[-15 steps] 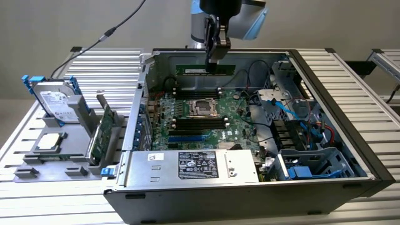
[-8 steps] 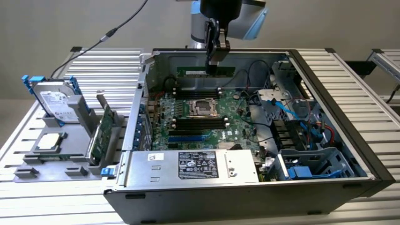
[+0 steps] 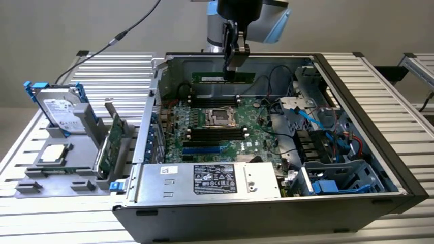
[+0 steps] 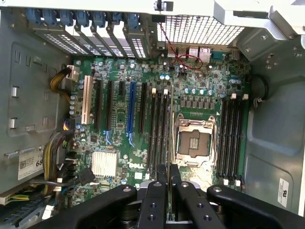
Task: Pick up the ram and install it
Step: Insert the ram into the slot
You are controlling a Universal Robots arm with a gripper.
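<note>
One slatted metal table (image 3: 379, 76) carries the whole setup against a plain grey wall: an open computer case (image 3: 400, 168) lying on its side and, at the exterior view's left, a grey tray (image 3: 61, 173) with a hard drive (image 3: 60, 109) standing upright, a green card (image 3: 112, 145) on edge and a small silver chip (image 3: 56, 154). Inside the case the motherboard (image 3: 210, 132) lies flat, its processor socket (image 3: 220, 117) flanked by two banks of black slots (image 3: 217, 134). The gripper (image 3: 232, 66) reaches down past the far case wall, its fingers (image 4: 155, 191) clamped on the ram (image 3: 224, 77), which hangs level and on edge high above the board. In the wrist view the ram (image 4: 170, 124) shows as a thin line running along the slots (image 4: 159, 129) just beside the socket (image 4: 193, 143); it sits well above them. The case walls stand well apart from the stick on both ends, while cables (image 3: 318, 122) crowd the exterior view's right.
</note>
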